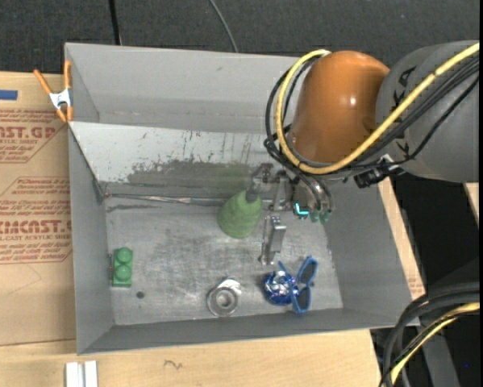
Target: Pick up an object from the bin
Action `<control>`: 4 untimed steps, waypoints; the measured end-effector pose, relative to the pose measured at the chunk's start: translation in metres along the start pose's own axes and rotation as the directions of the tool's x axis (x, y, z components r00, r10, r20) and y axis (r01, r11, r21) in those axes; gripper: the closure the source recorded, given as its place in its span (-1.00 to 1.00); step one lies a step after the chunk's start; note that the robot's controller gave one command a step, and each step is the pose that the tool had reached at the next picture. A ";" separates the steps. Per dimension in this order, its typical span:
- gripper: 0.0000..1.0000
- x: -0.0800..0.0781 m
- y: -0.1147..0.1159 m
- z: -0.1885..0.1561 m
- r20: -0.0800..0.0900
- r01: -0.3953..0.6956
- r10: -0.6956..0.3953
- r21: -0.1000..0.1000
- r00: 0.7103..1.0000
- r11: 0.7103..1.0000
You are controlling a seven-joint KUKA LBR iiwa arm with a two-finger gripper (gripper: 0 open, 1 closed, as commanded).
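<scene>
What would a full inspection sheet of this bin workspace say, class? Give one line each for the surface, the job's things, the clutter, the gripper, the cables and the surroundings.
surface: grey metal bin, floor scuffed and scratched, walls sloping.
job's things: pale green rounded lump mid-bin, right beside the gripper; touching or apart cannot be told.
clutter: small green studded block at the left; silver round metal part by the front wall; blue and white thing at front right.
grippers: gripper low in the bin, between the green lump and the blue and white thing.
cables: yellow and black cables loop round the orange wrist cover.
surroundings: dark floor behind the bin.
</scene>
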State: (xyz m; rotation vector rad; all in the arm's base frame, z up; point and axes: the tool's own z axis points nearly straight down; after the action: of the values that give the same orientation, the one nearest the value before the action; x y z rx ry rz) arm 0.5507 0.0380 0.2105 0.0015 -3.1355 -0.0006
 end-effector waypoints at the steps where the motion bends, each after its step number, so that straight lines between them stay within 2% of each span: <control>1: -1.00 0.058 -0.069 0.082 0.000 0.335 -0.335 0.001 0.942 0.942; 2: -1.00 0.051 -0.067 0.134 0.010 0.554 -0.554 0.005 0.832 0.832; 3: 1.00 0.052 -0.067 0.134 0.007 0.553 -0.553 0.003 0.833 0.833; 4: -1.00 0.051 -0.067 0.134 0.010 0.553 -0.553 0.004 0.833 0.833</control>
State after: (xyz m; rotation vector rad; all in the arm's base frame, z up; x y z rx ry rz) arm 0.4988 -0.0289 0.0768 0.9104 -3.0118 -0.0013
